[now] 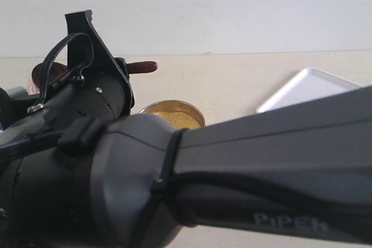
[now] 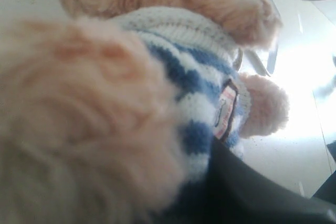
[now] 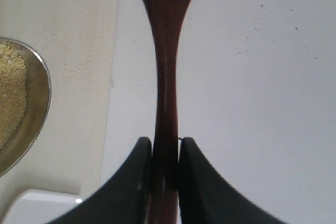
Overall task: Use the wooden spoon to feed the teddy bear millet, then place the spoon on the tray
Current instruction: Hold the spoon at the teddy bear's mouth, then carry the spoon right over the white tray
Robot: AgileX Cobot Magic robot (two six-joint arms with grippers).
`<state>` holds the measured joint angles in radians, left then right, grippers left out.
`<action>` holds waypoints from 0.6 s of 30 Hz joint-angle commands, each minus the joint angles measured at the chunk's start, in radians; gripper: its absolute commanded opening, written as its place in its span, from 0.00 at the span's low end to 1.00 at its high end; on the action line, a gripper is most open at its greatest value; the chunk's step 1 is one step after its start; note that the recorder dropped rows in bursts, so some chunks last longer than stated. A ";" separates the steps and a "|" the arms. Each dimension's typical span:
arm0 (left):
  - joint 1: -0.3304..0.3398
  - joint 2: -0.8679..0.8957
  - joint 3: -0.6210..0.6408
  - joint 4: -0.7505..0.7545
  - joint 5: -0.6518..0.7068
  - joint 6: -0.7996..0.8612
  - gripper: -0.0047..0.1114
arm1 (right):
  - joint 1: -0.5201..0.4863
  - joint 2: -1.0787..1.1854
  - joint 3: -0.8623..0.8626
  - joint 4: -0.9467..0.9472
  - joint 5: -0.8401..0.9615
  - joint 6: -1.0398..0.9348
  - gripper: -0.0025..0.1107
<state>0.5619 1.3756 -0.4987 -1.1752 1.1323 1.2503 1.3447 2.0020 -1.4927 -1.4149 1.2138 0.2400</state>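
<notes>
The teddy bear (image 2: 157, 77) fills the left wrist view at close range, with its navy-and-white striped shirt and crest badge (image 2: 227, 109). One dark finger (image 2: 252, 192) of my left gripper presses against the shirt; the other is hidden by fur. My right gripper (image 3: 165, 148) is shut on the handle of the wooden spoon (image 3: 165, 77), held in the air. In the exterior view the spoon's handle end (image 1: 142, 67) sticks out beside the gripper. The millet (image 1: 177, 119) lies in its steel bowl (image 1: 200, 117). The white tray (image 1: 308, 88) sits to the right of the bowl.
My right arm (image 1: 232, 166) blocks most of the exterior view's foreground. The bowl rim (image 3: 39, 98) with millet (image 3: 10, 98) lies off to one side of the spoon in the right wrist view. Loose grains dot the cream tabletop (image 3: 79, 51). A pale wall stands behind.
</notes>
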 commanded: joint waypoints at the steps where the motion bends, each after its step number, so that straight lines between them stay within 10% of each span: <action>1: 0.003 -0.001 -0.006 -0.024 0.016 -0.001 0.08 | 0.001 -0.003 0.017 -0.015 0.007 -0.020 0.02; 8: 0.003 -0.001 -0.006 -0.024 0.016 -0.001 0.08 | -0.018 -0.012 0.015 0.006 0.007 -0.001 0.02; 18: 0.003 -0.001 -0.006 -0.024 0.016 -0.001 0.08 | -0.285 -0.237 0.015 0.563 0.007 0.092 0.02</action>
<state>0.5619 1.3756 -0.4987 -1.1752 1.1323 1.2503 1.1357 1.8463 -1.4785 -0.9867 1.2043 0.3200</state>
